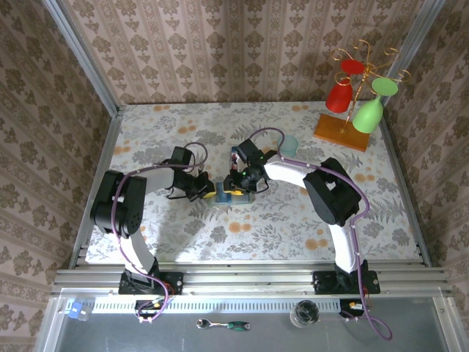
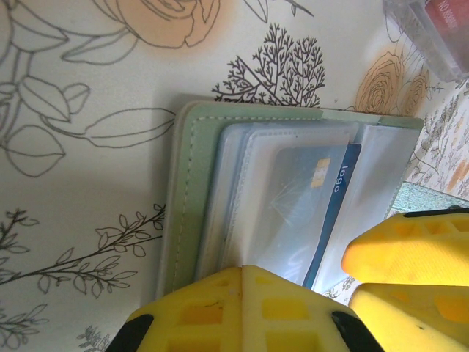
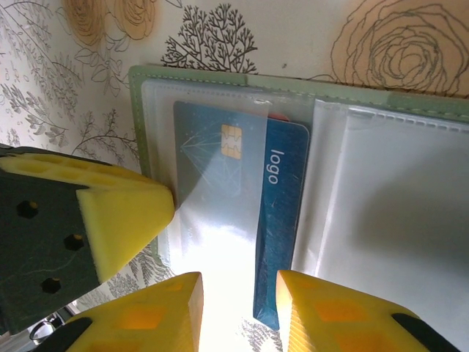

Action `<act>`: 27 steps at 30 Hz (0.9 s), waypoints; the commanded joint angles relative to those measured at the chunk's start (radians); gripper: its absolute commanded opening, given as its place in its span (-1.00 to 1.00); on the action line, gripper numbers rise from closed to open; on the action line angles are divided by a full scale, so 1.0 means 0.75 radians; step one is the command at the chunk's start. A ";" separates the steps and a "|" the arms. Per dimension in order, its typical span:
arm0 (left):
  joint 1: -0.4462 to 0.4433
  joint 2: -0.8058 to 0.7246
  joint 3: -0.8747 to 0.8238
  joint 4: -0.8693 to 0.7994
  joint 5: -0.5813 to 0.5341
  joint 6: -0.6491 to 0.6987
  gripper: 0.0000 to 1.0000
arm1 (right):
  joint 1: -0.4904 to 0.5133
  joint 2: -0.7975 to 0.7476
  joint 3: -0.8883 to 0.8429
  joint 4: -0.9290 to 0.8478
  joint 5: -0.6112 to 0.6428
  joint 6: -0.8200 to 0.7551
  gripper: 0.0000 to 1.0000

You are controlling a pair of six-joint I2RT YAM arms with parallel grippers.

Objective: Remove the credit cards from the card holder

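The grey-green card holder [image 3: 293, 86] [image 2: 183, 205] [image 1: 240, 198] lies open on the flowered table, its clear sleeves facing up. A blue credit card [image 3: 282, 205] [image 2: 333, 198] marked "logo" sits in one sleeve, its far edge and one lower corner sticking out past the plastic. My right gripper [image 3: 238, 312] [image 1: 236, 185] is open, its yellow fingers either side of the sleeve's lower edge and the card's corner. My left gripper [image 2: 244, 268] [image 1: 210, 191] is shut, its tip resting on the holder's near sleeve edge. A red edge, likely another card, peeks out behind the blue one.
A clear box [image 2: 432, 29] with something red inside lies just beyond the holder. A pale teal cup [image 1: 289, 144] stands behind the right arm. A rack of red and green glasses [image 1: 352, 95] stands at the back right. Walls close in both sides.
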 commanded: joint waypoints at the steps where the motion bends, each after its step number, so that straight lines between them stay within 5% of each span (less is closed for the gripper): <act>1: 0.012 0.023 -0.018 -0.060 -0.022 0.031 -0.99 | -0.005 0.037 -0.008 -0.016 -0.005 0.010 -0.35; 27: 0.016 0.028 -0.037 -0.045 -0.012 0.026 -1.00 | -0.026 0.031 -0.084 0.211 -0.143 0.112 -0.41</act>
